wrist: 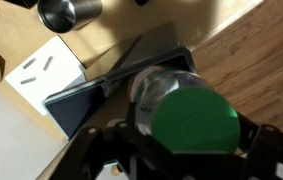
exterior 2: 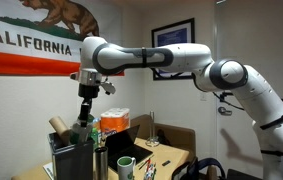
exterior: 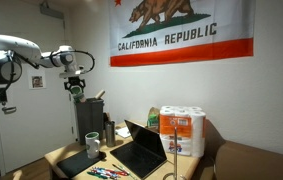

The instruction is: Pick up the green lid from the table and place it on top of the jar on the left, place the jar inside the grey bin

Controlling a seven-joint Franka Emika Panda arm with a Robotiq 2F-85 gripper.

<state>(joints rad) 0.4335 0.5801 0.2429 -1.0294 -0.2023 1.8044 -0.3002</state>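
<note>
Wooden table (wrist: 266,50), pretty cluttered. My gripper (wrist: 186,138) is letting go of the jar (wrist: 151,85), green lid (wrist: 194,122) already on, right at the mouth of the grey bin (wrist: 76,100). Next, I reckon: finish letting go.

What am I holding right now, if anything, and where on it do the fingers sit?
The jar with the green lid on it, being let go at the mouth of the bin. The gripper is opening around its top end, fingers either side of the lid.

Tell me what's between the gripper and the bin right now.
In the wrist view, only the jar, capped with the green lid and being let go by the gripper, lies above the bin.
</note>
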